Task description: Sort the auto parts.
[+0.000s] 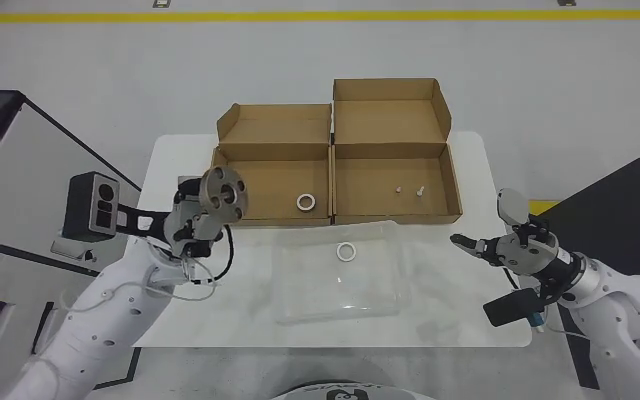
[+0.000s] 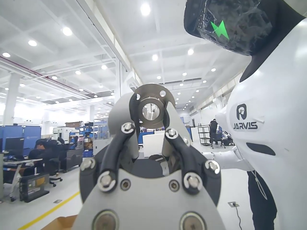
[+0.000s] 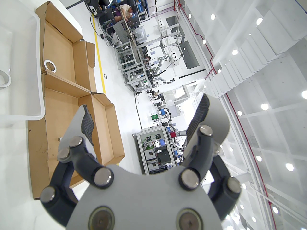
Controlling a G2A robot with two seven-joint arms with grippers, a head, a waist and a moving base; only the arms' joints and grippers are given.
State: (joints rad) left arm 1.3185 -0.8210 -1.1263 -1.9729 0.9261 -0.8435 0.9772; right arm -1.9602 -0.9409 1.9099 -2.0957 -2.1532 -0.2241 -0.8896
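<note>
One part is in hand: my left gripper (image 2: 149, 112) is clamped on the hub of a metal flange (image 1: 222, 192). It holds the flange over the left side of the table (image 1: 450, 300), bore pointing up at the overhead camera. The left cardboard box (image 1: 265, 196) sits just beside it, toward the table's middle, with a white ring (image 1: 306, 201) inside. I judge a short inward carry would reach it. My right gripper (image 1: 487, 226) is spread wide and empty, near the right cardboard box (image 1: 370, 190), well apart from the flange.
</note>
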